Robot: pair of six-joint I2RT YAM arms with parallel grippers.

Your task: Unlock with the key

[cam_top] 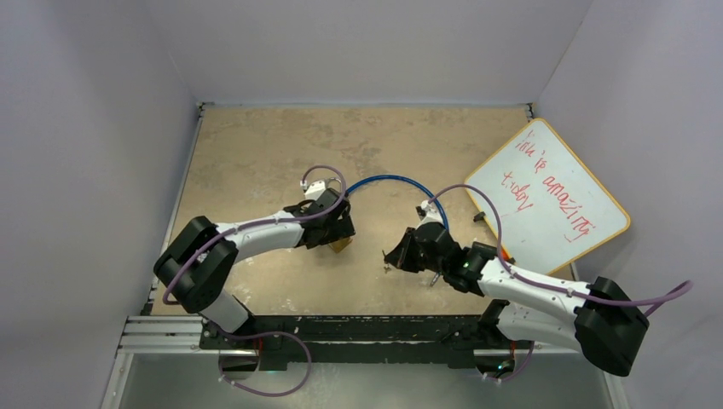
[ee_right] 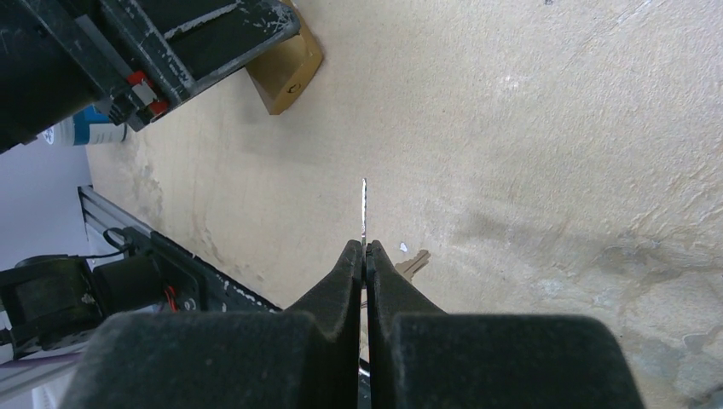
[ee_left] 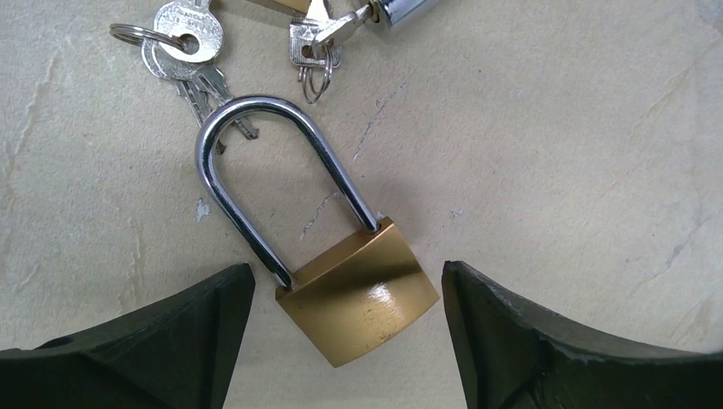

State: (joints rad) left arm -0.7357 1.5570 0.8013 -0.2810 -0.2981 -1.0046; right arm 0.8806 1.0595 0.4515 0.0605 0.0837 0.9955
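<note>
A brass padlock [ee_left: 358,294] with a long steel shackle [ee_left: 256,106] lies flat on the table. My left gripper [ee_left: 345,273] is open, its fingers on either side of the lock body without touching it. In the top view the lock [cam_top: 342,245] shows just under the left gripper [cam_top: 334,230]. My right gripper [ee_right: 364,247] is shut on a key [ee_right: 364,204], whose blade sticks out edge-on toward the padlock [ee_right: 286,72]. A second key [ee_right: 414,262] hangs beside the fingers. In the top view the right gripper [cam_top: 396,256] is a short way right of the lock.
Two bunches of keys on rings [ee_left: 183,43] [ee_left: 314,47] and a chrome part [ee_left: 401,8] lie just beyond the shackle. A blue cable [cam_top: 388,181] arcs behind the grippers. A whiteboard [cam_top: 546,196] with red writing leans at the right wall.
</note>
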